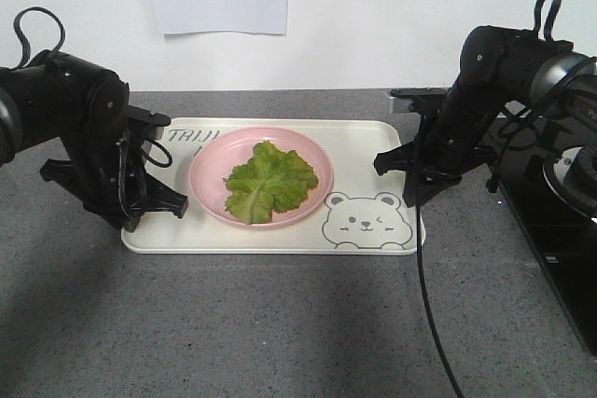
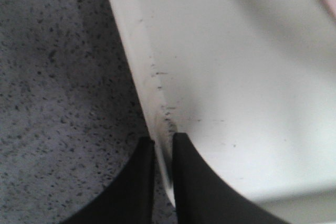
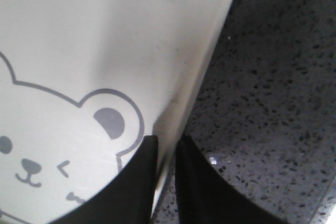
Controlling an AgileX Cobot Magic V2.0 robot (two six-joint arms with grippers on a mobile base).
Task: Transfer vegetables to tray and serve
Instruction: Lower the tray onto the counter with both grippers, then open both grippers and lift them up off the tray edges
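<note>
Grippers pinch both short rims of cream-white rectangular bear-face tray [image 1: 368,148]; serve not yet done.
Crinkly green lettuce leaves [image 1: 269,182] sit on round pink plate [image 1: 207,179], frame centre, plate on tray, so transfer looks done. Left gripper [image 2: 163,156] jaws narrow on left rim, right gripper [image 3: 167,153] likewise at right; tray flat on speckled grey counter [image 1: 280,323], lift and carry remain.

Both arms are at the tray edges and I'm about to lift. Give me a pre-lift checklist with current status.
1. Left gripper pinching the tray rim: ok, fingers either side of the edge.
2. Right gripper pinching the opposite rim: ok.
3. Lettuce on the pink plate: ok.
4. Plate inside the tray: ok.
5. Grips level with each other: ok, roughly.
6. Right arm's cable free of the tray: cannot tell.
</note>
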